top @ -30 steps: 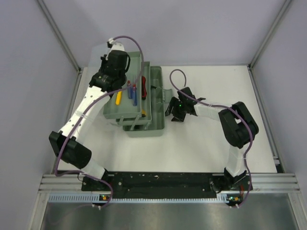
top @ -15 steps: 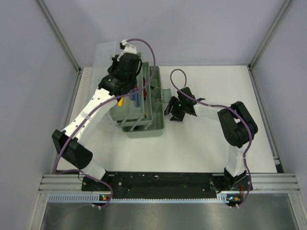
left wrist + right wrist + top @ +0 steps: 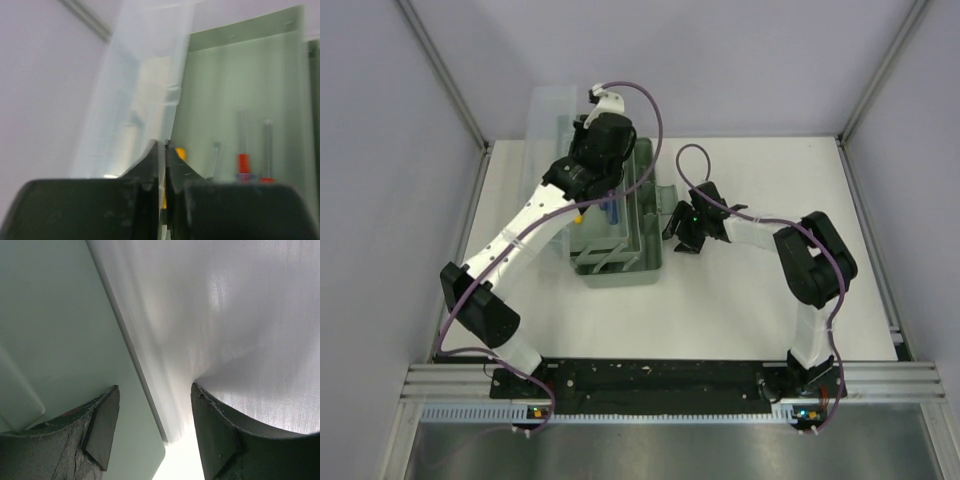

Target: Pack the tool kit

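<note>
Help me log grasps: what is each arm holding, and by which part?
The left fingers pinch the clear lid by its edge; the right fingers are open, holding nothing, beside the case.

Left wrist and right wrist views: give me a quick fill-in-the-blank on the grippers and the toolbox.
1. The left gripper is ____ on the transparent lid.
2. The right gripper, beside the toolbox, is ____ and holds nothing.
3. The toolbox is ____ in colour.
Missing words: shut; open; green.
</note>
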Robot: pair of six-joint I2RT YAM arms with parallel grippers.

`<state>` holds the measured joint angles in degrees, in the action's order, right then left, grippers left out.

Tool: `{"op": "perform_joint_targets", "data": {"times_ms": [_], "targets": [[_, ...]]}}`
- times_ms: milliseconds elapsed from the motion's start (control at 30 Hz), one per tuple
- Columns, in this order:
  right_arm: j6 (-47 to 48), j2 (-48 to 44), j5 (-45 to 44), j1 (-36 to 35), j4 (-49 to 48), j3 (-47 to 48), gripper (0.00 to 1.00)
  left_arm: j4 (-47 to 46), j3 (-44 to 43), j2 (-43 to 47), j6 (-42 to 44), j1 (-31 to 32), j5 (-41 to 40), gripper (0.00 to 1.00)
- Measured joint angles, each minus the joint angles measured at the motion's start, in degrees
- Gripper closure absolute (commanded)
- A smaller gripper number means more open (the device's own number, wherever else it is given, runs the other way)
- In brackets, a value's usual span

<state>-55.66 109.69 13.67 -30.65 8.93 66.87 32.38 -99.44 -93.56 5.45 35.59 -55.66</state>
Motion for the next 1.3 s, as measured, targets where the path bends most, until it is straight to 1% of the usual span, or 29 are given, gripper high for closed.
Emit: {"op": "perform_joint_targets", "data": {"times_ms": [33,167,267,333,367,433,467,500,533,600,667,700,833,933,1033,1100,1300], "targets": [[0.0,0.0,0.0,0.0,0.0,0.0,0.4,-0.3,-0.1,-0.1,-0.6,0.3,0.1,0.98],[-1.1,0.1,0.0,-0.2,-0.6,-0.1,0.4,-2.2,-0.2,-0.7,-7.1,2.1,4.8,0.94],[-2.2,0.2,0.1,-0.6,-1.9,-0.7,0.4,-2.4,-0.2,-1.3,-9.9,3.0,7.5,0.92],[-2.7,0.2,0.3,-0.7,-2.5,-0.9,0.4,-2.4,-0.2,-1.6,-11.5,3.2,9.5,0.88],[-2.8,0.2,0.3,-0.7,-2.5,-0.9,0.4,-2.4,-0.2,-1.7,-12.0,3.2,10.1,0.82],[-3.0,0.2,0.3,-0.7,-2.5,-0.9,0.4,-2.1,-0.5,-1.9,-12.5,3.2,10.4,0.64],[-3.0,0.2,0.4,-0.7,-2.5,-0.9,0.4,-1.9,-0.9,-2.0,-12.3,3.2,9.7,0.56],[-3.0,0.2,0.4,-0.7,-2.5,-0.9,0.4,-2.1,-1.3,-2.0,-11.6,3.1,8.8,0.44],[-3.1,0.2,0.4,-0.7,-2.6,-0.9,0.4,-2.4,-1.8,-1.9,-10.5,2.9,7.5,0.37],[-3.1,0.2,0.6,-0.7,-3.0,-1.2,0.4,-3.3,-2.5,-1.6,-7.7,2.4,4.6,0.26],[-3.4,0.2,0.9,-0.7,-3.5,-1.4,0.4,-5.3,-2.5,-0.3,-4.2,1.7,2.3,0.18],[-3.5,0.2,1.0,-0.7,-3.8,-1.6,0.4,-6.3,-2.3,0.7,-2.7,1.3,1.7,0.15],[-3.6,0.4,1.8,-0.7,-4.1,-1.6,0.4,-8.9,-0.5,6.4,-0.3,-0.1,0.6,0.13],[-3.6,0.8,2.9,-0.7,-4.8,-1.6,0.39,-7.4,-1.5,8.6,-2.2,-2.4,1.6,0.13],[-3.6,1.1,3.8,-0.7,-5.4,-1.6,0.39,-4.0,-3.0,8.9,-7.1,-8.0,7.0,0.13],[-3.6,1.2,4.2,-0.6,-5.7,-1.6,0.39,-0.9,-2.8,9.2,-11.8,-13.8,12.9,0.13],[-3.6,1.5,5.3,-0.4,-6.2,-1.6,0.39,3.8,0.9,11.7,-23.0,-28.6,28.5,0.14]]}}
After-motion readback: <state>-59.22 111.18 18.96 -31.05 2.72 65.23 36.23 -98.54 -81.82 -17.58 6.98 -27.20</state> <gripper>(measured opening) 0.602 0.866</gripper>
